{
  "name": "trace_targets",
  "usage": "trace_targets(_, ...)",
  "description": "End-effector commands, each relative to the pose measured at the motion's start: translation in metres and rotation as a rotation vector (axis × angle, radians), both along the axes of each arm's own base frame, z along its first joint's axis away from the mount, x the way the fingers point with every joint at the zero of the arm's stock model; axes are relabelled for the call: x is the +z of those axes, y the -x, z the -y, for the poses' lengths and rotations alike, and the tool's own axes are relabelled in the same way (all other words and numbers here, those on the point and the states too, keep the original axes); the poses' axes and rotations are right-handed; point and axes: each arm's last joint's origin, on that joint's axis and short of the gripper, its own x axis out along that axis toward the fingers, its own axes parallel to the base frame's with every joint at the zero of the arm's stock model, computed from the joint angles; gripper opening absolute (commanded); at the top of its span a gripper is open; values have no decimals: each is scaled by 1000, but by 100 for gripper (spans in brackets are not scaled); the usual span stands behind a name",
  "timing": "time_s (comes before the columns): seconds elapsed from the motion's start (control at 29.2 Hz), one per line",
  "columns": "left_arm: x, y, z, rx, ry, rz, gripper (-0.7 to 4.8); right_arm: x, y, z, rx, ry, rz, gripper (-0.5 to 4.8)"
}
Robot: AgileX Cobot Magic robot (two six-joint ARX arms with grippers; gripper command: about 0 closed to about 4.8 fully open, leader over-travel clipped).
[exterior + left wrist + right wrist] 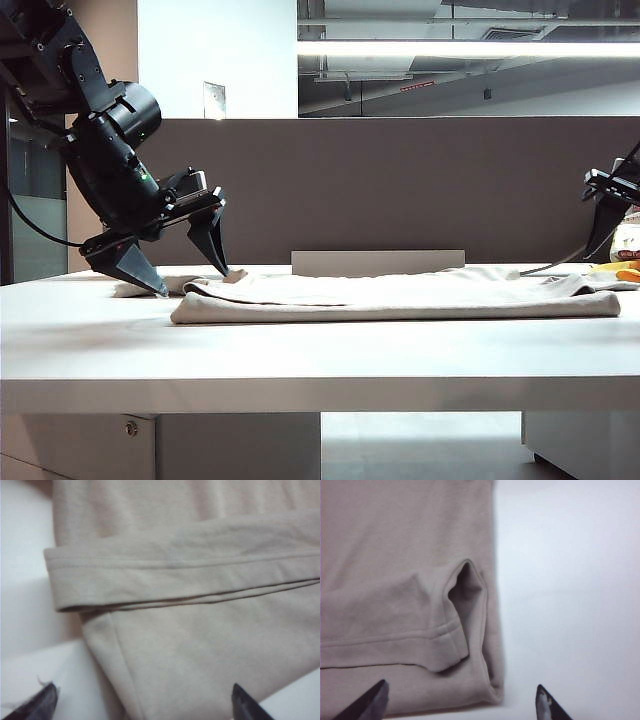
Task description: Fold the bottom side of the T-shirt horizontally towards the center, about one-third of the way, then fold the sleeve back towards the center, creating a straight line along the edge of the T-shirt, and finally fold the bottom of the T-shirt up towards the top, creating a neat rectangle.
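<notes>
The beige T-shirt (400, 297) lies folded into a long flat strip across the white table (300, 360). My left gripper (192, 280) hangs open over the strip's left end, fingertips just above the cloth. In the left wrist view the open left gripper (142, 702) straddles the T-shirt (200, 645), where a hemmed flap (175, 575) lies folded over. My right gripper (603, 228) is at the far right, above the shirt's other end. In the right wrist view the right gripper (461, 700) is open over a cloth corner with a gaping hemmed sleeve (462, 595). Which end is the bottom, I cannot tell.
A low grey block (378, 262) stands on the table behind the shirt, with a grey partition (400, 180) beyond it. A small yellow-orange item (626, 270) lies at the table's right edge next to the shirt.
</notes>
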Motion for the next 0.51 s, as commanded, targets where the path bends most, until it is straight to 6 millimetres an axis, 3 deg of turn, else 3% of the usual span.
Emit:
trace_targets(0.03,2,2,1,-10,16,-10,479,1,1,-3,11,2,-15,371)
trace_targets(0.31,1,4,11,-8,-18,-12,479,-12,-1,-15,41,-11,-73,362)
trace_targets(0.51,-2,7,17,-6,-28,-40,343,-17,-4,-23,62,-10,-81,222)
